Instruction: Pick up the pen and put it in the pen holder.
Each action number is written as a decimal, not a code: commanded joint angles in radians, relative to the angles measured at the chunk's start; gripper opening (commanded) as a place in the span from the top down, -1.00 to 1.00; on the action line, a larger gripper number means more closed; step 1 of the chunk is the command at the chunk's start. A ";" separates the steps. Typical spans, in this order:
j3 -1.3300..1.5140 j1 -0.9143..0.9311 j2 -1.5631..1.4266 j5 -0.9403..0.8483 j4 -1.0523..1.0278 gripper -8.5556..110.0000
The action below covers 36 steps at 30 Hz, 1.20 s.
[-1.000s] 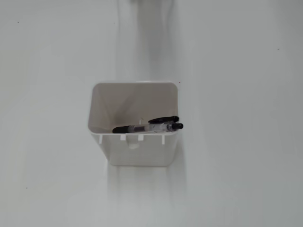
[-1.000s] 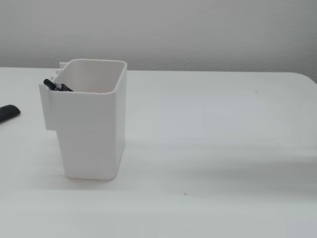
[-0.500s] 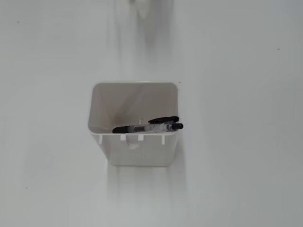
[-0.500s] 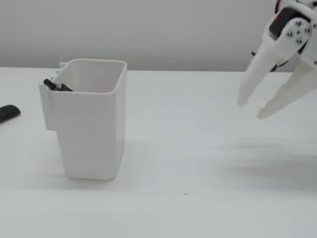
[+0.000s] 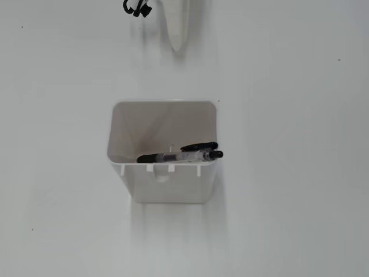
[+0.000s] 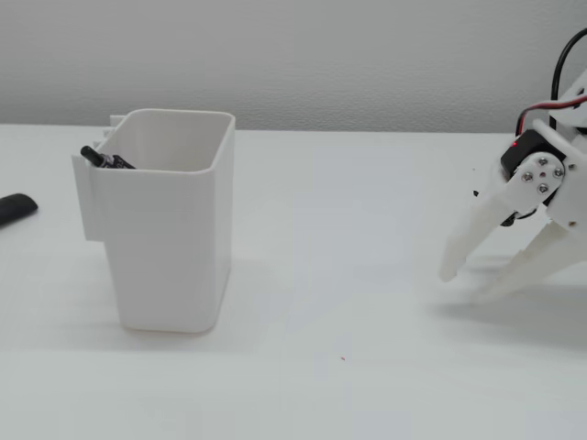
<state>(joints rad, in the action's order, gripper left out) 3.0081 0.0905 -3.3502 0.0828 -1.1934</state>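
The pen (image 5: 179, 156), clear-bodied with black ends, lies tilted inside the white pen holder (image 5: 167, 190), leaning against its near wall. A second dark piece (image 5: 199, 146) lies just behind it; I cannot tell if it is part of the same pen. In the side fixed view, one black pen end (image 6: 103, 158) pokes up at the left rim of the holder (image 6: 170, 247). My gripper (image 6: 468, 282) is far to the right of the holder, just above the table, open and empty. One white finger (image 5: 176, 29) shows at the top of a fixed view.
A small black object (image 6: 14, 209) lies on the table at the left edge, behind the holder. A black cable (image 5: 135, 7) shows beside the arm at the top. The white table (image 6: 348, 275) stretches bare between holder and gripper.
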 commanded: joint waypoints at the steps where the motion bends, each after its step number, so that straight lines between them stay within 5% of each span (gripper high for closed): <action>1: 0.023 0.009 -0.058 0.023 0.028 0.73; 10: 0.058 0.009 -0.060 0.023 0.021 0.87; 36: 0.061 0.009 -0.060 0.025 0.034 0.86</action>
<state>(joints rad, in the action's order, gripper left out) 3.0603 0.0920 -3.3502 0.0997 -1.1735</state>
